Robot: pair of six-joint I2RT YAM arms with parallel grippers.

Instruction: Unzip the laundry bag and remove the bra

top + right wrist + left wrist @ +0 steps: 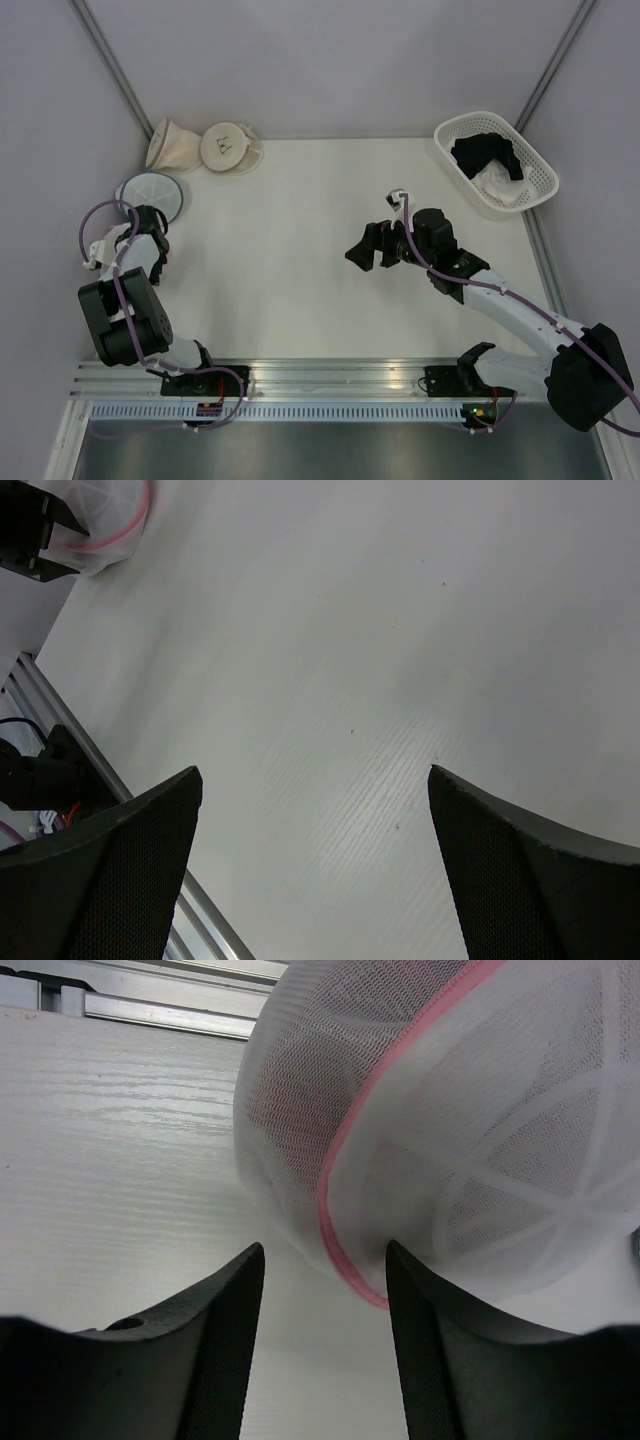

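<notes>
The left gripper [325,1250] stands open astride the pink rim of the laundry bag [450,1130], not yet closed on it. The right gripper [315,780] gapes wide, well apart from the bag. The step in hand is likely gripping the bag; the next calls for finding the zipper pull, unseen here.

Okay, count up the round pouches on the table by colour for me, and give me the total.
Beige pouches: 2
White mesh pouch with grey-blue rim: 1
Laundry bag, white mesh with pink rim: 1
Total: 4
</notes>
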